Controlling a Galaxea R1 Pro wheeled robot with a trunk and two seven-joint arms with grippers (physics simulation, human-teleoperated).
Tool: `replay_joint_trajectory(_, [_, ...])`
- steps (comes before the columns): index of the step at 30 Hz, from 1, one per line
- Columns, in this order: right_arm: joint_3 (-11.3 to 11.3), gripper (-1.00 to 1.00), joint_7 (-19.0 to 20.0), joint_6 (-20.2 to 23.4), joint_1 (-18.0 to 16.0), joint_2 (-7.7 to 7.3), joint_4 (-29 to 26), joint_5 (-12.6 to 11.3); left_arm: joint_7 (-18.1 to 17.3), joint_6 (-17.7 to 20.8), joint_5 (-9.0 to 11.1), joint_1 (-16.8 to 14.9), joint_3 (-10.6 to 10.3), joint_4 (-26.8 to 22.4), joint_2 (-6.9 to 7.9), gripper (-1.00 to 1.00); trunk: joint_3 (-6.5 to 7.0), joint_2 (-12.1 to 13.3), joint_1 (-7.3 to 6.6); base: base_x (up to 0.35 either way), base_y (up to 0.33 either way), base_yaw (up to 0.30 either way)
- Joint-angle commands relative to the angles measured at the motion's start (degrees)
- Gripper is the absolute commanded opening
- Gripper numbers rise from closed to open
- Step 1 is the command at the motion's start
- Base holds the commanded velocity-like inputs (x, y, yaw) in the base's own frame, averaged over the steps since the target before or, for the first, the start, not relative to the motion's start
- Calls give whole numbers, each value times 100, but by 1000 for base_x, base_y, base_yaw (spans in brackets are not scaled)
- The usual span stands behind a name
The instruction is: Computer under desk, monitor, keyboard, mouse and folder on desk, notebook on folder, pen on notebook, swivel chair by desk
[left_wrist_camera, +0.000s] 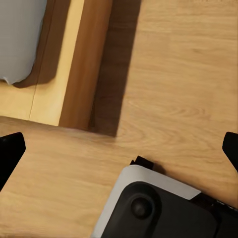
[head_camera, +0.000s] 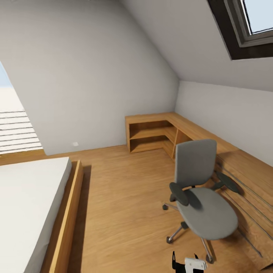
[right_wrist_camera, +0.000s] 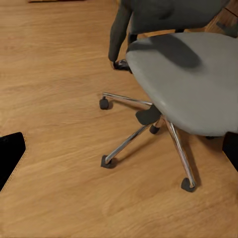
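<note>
Grey swivel chair point(head_camera: 203, 189) beside wooden desk point(head_camera: 242, 167), seat bare

Counts, head view:
- 1 swivel chair point(head_camera: 203, 193), lower right of frame: 2 armrests, 1 seat, 1 backrest. Nothing visible on the seat.
- 1 corner desk point(head_camera: 182, 127), centre right; its open shelf unit point(head_camera: 149, 136) has 2 shelf openings, stacked.
- 1 bed point(head_camera: 30, 204), lower left.
- 1 skylight point(head_camera: 246, 22), upper right.
- 1 wall socket point(head_camera: 75, 144), left of centre, low on the wall.

Right wrist view: chair base shows 4 castors in view point(right_wrist_camera: 107, 161); a fifth can't be confirmed.

Left wrist view: 1 bed-frame corner point(left_wrist_camera: 82, 74) and 1 robot base point(left_wrist_camera: 163, 208).
</note>
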Motion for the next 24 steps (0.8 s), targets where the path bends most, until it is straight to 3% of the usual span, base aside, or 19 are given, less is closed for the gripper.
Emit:
replay_joint_trajectory(1, [48, 100, -39, -8, -5, 2, 5, -15, 45, -14, 41, 0, -50, -13, 7, 100, -3, -10, 4, 165, 41, 197])
replay_joint_trajectory(16, [41, 100, -39, 9, -5, -4, 5, -15, 45, -9, 42, 1, -49, -13, 7, 100, 106, -10, 4, 288, 45, 195])
replay_joint_trajectory(24, [40, 100, -31, 18, -5, -8, 5, -15, 45, -14, 42, 1, -49, -13, 7, 100, 164, -10, 4, 69, 1, 195])
